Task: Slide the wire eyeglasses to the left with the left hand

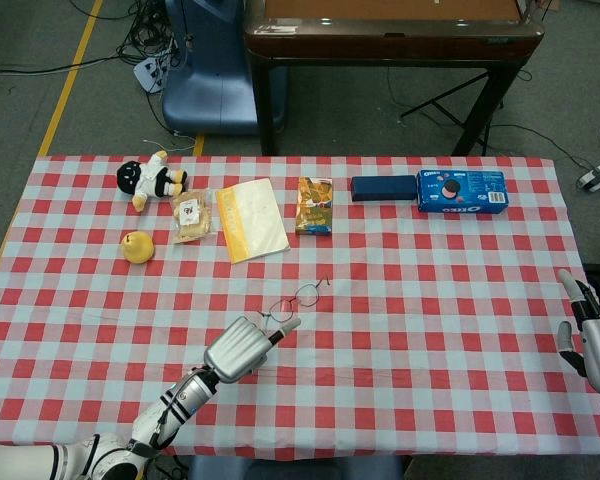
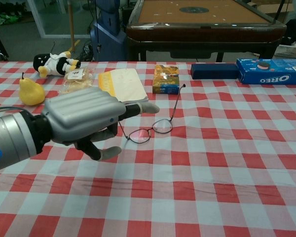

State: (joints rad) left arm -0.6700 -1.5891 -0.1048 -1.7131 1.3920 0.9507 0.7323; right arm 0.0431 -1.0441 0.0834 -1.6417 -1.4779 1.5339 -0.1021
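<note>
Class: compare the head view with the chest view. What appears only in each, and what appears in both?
Only the head view shows the right robot hand, open at the table's right edge. Only the chest view shows the dark oval on the game table's brown top. Both show the left robot hand reaching toward the wire eyeglasses, plus the pear and Oreo box.

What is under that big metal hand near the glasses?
Under the left hand lies red-checked tablecloth. One extended finger reaches over the wire eyeglasses' near temple arm. Whether it touches is hidden.
</note>
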